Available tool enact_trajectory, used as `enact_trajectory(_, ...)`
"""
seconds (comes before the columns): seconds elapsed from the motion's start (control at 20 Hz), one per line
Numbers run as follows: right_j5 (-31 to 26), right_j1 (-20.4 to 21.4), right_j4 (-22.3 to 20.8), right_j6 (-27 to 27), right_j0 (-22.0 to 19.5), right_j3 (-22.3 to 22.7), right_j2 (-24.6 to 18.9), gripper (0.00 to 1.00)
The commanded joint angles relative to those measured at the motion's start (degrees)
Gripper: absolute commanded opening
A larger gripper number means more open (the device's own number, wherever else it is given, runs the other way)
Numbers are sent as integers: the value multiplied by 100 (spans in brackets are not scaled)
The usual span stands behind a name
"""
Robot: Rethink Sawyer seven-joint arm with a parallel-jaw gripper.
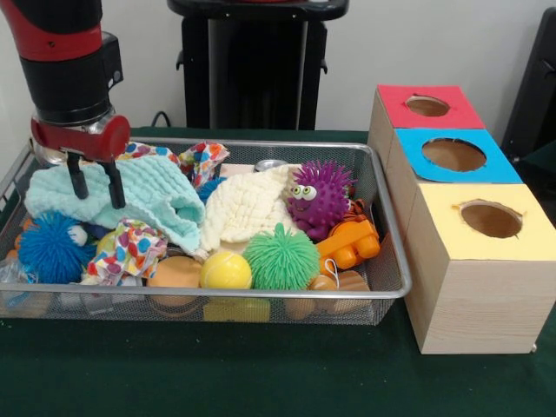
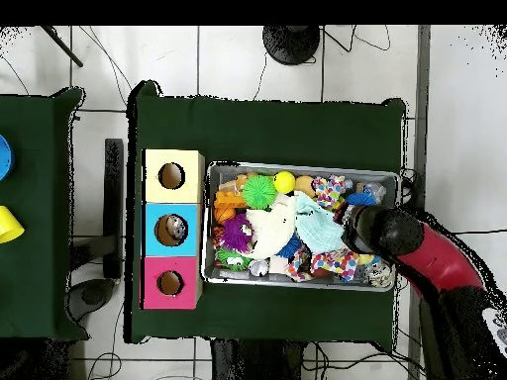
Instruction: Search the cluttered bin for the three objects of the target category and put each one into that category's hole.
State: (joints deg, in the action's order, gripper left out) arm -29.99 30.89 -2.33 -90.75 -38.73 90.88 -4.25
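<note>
Fingers (image 1: 96, 182) spread, pointing down onto cloth (image 1: 130, 201) in bin (image 1: 388, 228).

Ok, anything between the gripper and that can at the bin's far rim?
Yes. The open gripper sits over the pale blue cloth at one end. The can shows only its top behind the cream cloth, and a bunched patterned cloth lies between them.

Front cam low, near; overhead cam high; both share bin (image 1: 382, 217) (image 2: 302, 168).
</note>
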Motion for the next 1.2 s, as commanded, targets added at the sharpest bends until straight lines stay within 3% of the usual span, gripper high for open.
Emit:
enact_trajectory(0.05, 207, 192, -879, 173, 149, 22, 83, 100)
enact_trajectory(0.45, -86, 157, -1130, 273, -7, -109, -225, 100)
enact_trajectory(0.7, -673, 11, -945, 195, -86, -456, -351, 100)
enact_trajectory(1.2, -933, -244, -918, 290, -224, -710, -434, 100)
